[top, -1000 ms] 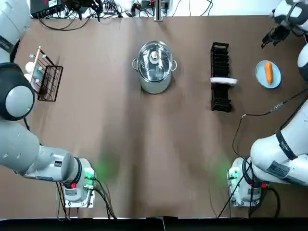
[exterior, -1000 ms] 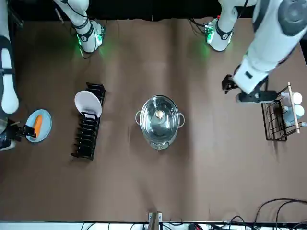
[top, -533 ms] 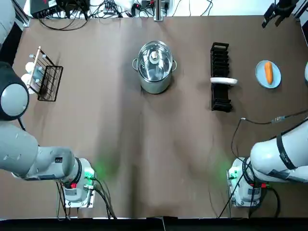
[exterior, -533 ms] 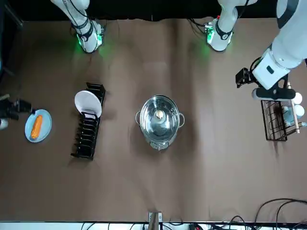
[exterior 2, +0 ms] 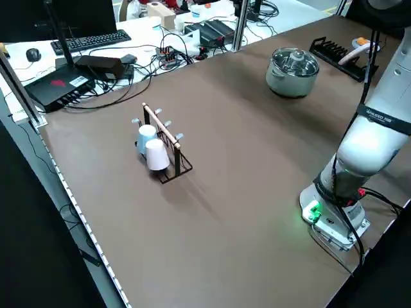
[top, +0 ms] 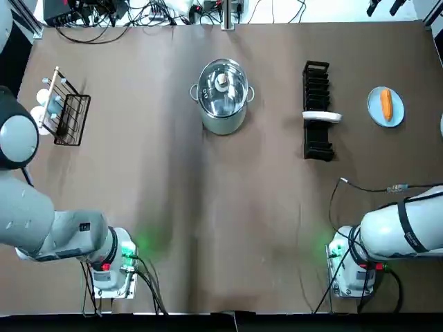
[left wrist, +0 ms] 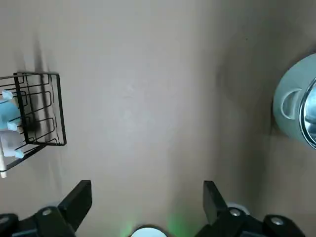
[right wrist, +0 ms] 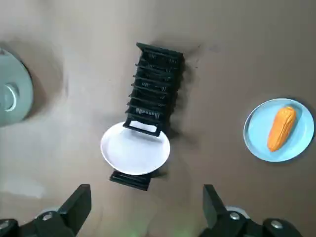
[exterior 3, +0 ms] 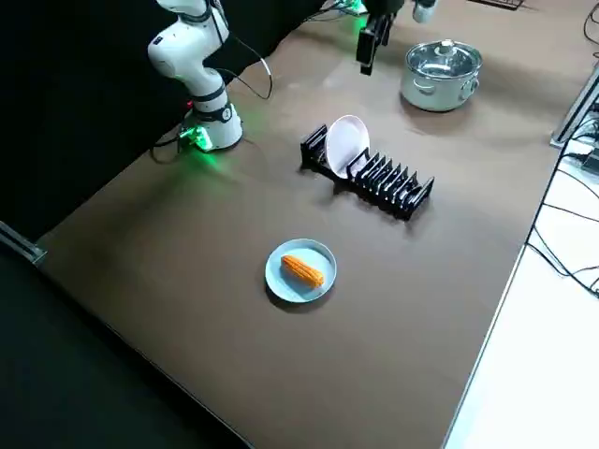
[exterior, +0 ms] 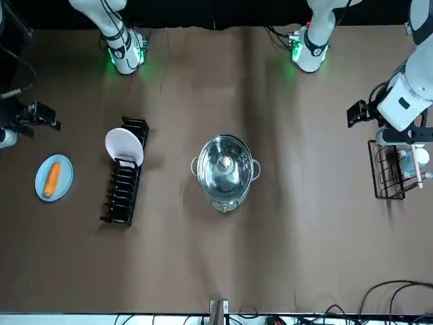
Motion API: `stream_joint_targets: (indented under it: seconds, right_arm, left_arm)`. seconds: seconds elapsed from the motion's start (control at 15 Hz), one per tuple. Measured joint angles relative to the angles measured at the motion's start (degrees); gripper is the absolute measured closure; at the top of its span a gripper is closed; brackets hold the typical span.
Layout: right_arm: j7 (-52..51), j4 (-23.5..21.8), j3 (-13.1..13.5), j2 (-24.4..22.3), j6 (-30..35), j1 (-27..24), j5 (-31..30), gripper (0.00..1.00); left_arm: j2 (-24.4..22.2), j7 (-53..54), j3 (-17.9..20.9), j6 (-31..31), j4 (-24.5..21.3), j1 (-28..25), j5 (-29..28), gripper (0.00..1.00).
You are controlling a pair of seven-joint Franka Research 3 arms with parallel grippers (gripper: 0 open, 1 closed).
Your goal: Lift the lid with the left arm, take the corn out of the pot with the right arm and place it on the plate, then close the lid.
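The steel pot stands at the table's far middle with its glass lid shut on it. The corn lies on the blue plate at the far right, also seen as corn in the right wrist view. My right gripper hangs high near the plate, open and empty, its gripper showing wide-spread fingers. My left gripper is raised near the cup rack, gripper open with nothing in it. The pot shows off to one side of it.
A black dish rack holding one white plate stands between pot and blue plate. A wire cup rack with cups sits at the far left. Cables and devices line the far edge.
Both arms have lifted away from the table. The right gripper left the plate's side and the left gripper drew off toward the cup rack. Pot, lid and corn have not moved.
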State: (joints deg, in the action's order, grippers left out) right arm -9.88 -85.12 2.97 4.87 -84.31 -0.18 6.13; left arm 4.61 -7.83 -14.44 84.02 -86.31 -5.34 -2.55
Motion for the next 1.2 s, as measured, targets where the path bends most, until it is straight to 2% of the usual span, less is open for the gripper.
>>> stream_joint_targets:
  seconds: [0.2,0.27,0.33,0.4,0.53,0.8,1.2]
  right_arm:
    - [5.55,-0.01,0.02,-1.19,1.36,3.18,-1.76,0.00]
    - [6.28,0.00,0.00,-1.69,1.34,4.20,-2.94,0.00]
    - [6.70,0.02,0.00,-2.41,1.22,4.80,-3.71,0.00]
    - [6.77,0.02,0.02,-3.23,1.12,4.94,-4.22,0.00]
    - [6.77,-0.15,0.02,-4.40,0.18,4.98,-4.83,0.00]
    - [5.92,-2.91,0.18,-5.52,-3.23,5.08,-5.13,0.00]
    - [3.73,-4.11,1.11,-5.67,-3.59,4.92,-5.29,0.00]
  left_arm:
    - [0.00,-0.31,0.35,0.02,-0.14,0.02,0.00,0.00]
    - [-0.01,-0.33,1.62,0.05,-0.16,0.38,0.11,0.00]
    - [-0.07,-0.17,4.73,0.11,-0.15,1.72,1.18,0.00]
    - [-0.42,0.72,10.35,0.15,-0.12,4.67,3.44,0.00]
    - [-2.16,3.88,15.92,-0.08,-0.98,8.28,4.87,0.00]
    - [-7.75,6.06,16.68,1.46,-6.84,10.12,4.88,0.00]
    - [-7.92,6.24,16.58,3.03,-7.55,10.41,4.45,0.00]
